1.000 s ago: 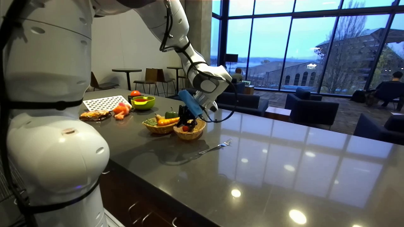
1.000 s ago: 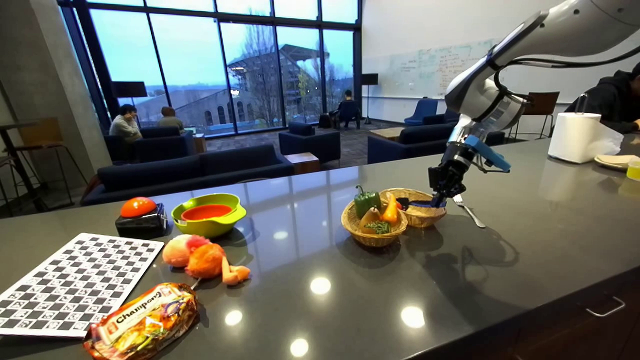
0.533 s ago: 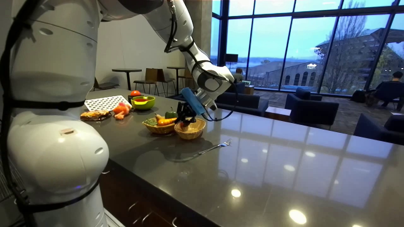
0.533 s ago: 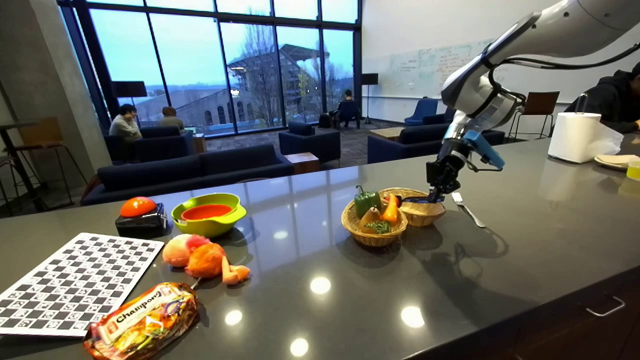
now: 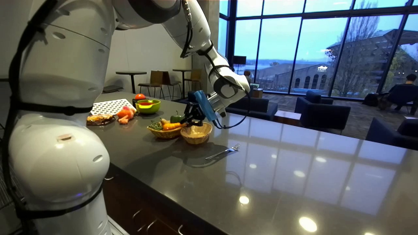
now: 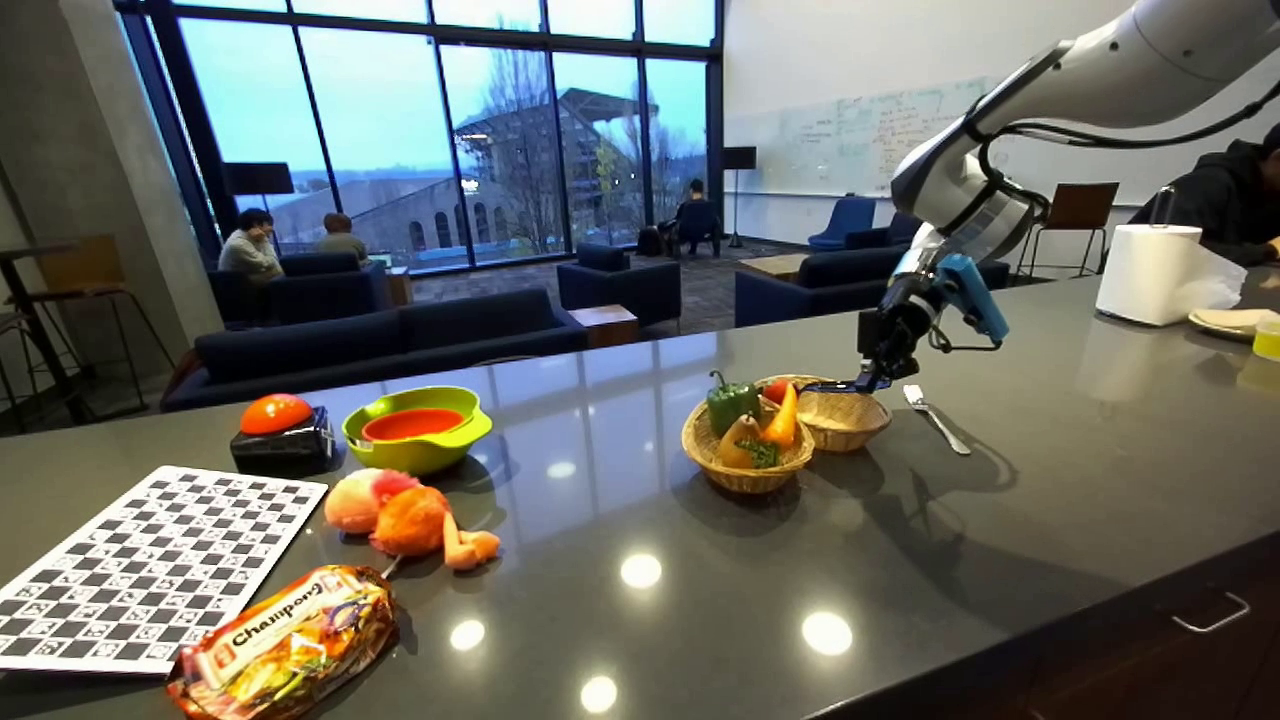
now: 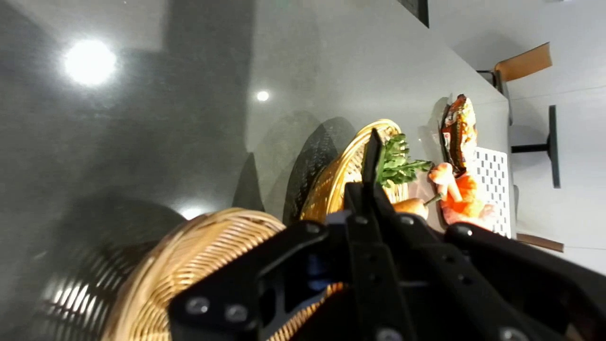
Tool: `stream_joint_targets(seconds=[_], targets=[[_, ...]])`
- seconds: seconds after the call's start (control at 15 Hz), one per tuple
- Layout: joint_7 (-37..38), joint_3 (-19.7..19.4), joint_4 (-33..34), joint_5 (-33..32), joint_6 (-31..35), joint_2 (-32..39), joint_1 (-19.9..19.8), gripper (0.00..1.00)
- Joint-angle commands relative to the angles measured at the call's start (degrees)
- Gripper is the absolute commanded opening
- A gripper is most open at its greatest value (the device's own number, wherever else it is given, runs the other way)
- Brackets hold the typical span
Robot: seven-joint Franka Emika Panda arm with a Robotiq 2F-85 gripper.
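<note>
Gripper (image 7: 371,189), its jaws drawn together, hangs just above the pale basket (image 5: 196,139); a slim dark strip (image 6: 838,387) reaches from it, held tool or finger unclear. Slow, level motion clear of both rims seems best. Two baskets; in the vegetable basket (image 6: 755,482) one pepper (image 6: 735,404), one carrot (image 6: 783,418), one pear (image 6: 740,446), one sprig (image 6: 761,455); behind the carrot one red thing (image 6: 777,388), support unclear; one fork (image 6: 936,418).

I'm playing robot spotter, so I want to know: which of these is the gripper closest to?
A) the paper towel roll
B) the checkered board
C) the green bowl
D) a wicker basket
D: in both exterior views the gripper hangs close over the rim of a wicker basket, while the other three things are farther away.
</note>
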Motion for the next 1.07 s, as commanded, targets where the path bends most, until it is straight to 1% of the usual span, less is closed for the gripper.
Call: stream_joint_targets(seconds=[0.0,0.67,1.0], targets=[[-1.81,0.09,2.76,2.85,-4.71,2.18,-1.51,0.01],[-7.08,-1.12,7.08,8.23,-12.25,9.07,-4.8,0.01],[-8.31,-1.37,8.45,10.11,-14.34,11.32,-5.36,0.01]])
